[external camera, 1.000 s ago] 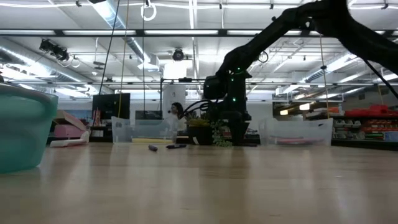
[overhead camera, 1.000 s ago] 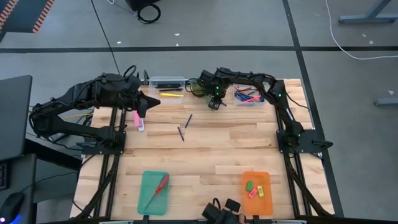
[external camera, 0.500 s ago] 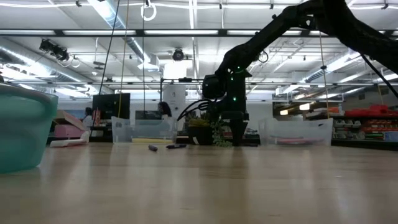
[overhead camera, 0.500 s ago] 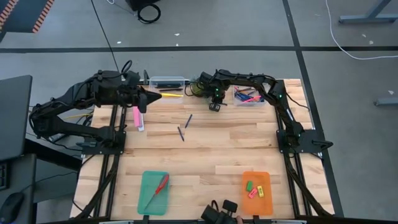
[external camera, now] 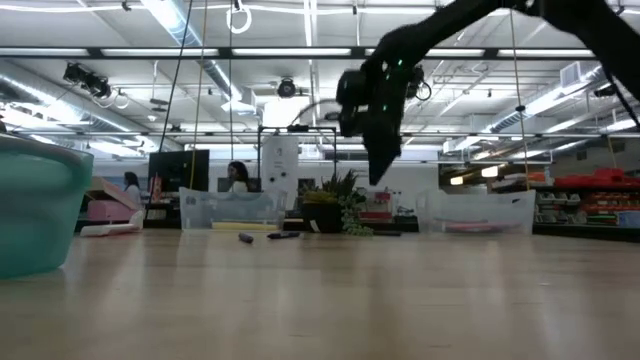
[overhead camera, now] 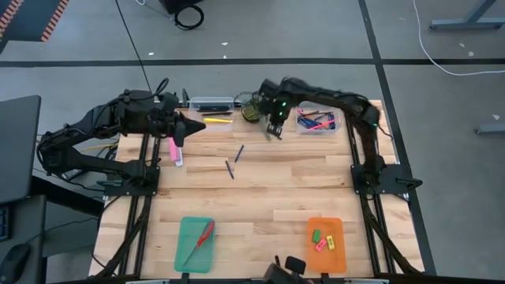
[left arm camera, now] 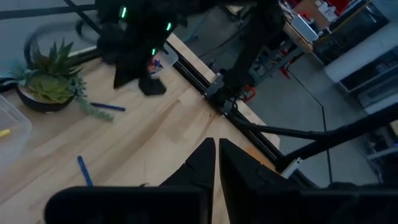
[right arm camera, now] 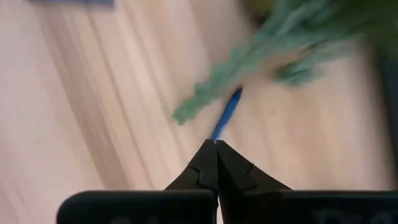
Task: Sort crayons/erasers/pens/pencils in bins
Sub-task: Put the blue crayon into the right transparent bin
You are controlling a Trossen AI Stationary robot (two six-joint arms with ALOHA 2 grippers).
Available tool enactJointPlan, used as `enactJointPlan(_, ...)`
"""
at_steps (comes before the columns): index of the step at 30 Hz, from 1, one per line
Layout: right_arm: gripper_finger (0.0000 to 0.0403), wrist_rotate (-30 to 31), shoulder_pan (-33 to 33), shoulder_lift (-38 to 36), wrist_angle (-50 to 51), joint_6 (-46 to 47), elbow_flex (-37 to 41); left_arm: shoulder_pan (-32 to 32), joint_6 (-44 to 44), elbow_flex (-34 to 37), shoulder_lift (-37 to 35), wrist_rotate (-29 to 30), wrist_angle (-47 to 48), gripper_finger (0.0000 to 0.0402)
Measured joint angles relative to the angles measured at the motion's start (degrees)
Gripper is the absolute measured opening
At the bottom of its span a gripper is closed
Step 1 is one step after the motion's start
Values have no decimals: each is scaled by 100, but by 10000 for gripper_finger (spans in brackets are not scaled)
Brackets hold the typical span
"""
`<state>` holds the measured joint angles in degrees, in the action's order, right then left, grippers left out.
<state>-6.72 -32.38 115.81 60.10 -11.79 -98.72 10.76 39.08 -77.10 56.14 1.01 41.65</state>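
Blue pen (right arm camera: 226, 112) lies on the table below the right gripper's (right arm camera: 215, 144) closed, empty fingertips; one end of the pen is hidden by the fingers, and the rest shows beside blurred green leaves of the potted plant (overhead camera: 250, 111). In the high view the right gripper (overhead camera: 274, 128) sits at upper centre of the frame, between the plant and the clear bin (overhead camera: 316, 121) at upper right, and the pen is too small to pick out there. In the low view the gripper hangs above the tabletop, upper centre (external camera: 379, 165).

Left gripper (overhead camera: 193, 128) is at upper left of the high view, fingers pressed together with nothing between them (left arm camera: 216, 163); it hovers beside the long pink box (overhead camera: 174, 151).

Second clear bin (overhead camera: 211, 104) at upper centre holds dark sticks, hard to make out singly. A yellow pencil (overhead camera: 216, 120) lies inside it. Two loose blue pens (overhead camera: 238, 153) (overhead camera: 229, 169) lie mid-table, near each other. The right clear bin shows a tangle of pink and blue pieces.

Teal tray (overhead camera: 195, 244) at lower left carries a red-handled screwdriver (overhead camera: 202, 237). Orange tray (overhead camera: 326, 244) at lower right carries erasers (overhead camera: 323, 240), green, yellow, pink-red.

Table (overhead camera: 276, 197) is pale wood planks on a grey floor. Low view shows a large hall with ceiling strip lights and people far behind.
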Motion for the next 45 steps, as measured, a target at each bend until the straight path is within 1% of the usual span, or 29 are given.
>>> enactJointPlan(5, 2, 67, -92, -674, -171, 308, 4, 1, -256, 0, 0, -47, 9, 30)
enactJointPlan(8, 4, 66, -100, -765, -149, 589, -11, 2, -363, 0, 0, -47, 9, 26)
enactJointPlan(10, 9, 62, -97, -659, -129, 929, 11, 1, -378, 0, 0, -49, 9, 23)
enactJointPlan(12, 19, -68, -92, -535, -180, 1245, 7, 2, -375, 0, 0, -52, 3, 21)
enactJointPlan(15, 39, -136, -29, -176, -171, 1670, -5, 0, -375, 0, 0, -52, -84, 21)
enactJointPlan(21, 86, -68, 66, 650, -177, 2539, 2, -2, -326, 0, 0, -89, -304, 29)
enactJointPlan(24, 97, 152, 78, 900, -107, 2879, 4, -2, -222, 0, 0, -272, -287, 30)
enactJointPlan(28, 101, 395, 146, 931, -31, 2920, 2, -2, -222, 0, 0, -541, -288, 24)
enactJointPlan(30, 101, 552, 176, 929, -48, 2920, 0, -2, -222, 0, 0, -569, -286, 21)
enactJointPlan(36, 100, 609, 177, 1025, -21, 2918, -11, -2, -229, 0, 0, -568, -286, 19)
enactJointPlan(45, 79, 664, 177, 1161, -170, 2979, 55, -2, -233, 0, 2, -565, -280, 25)
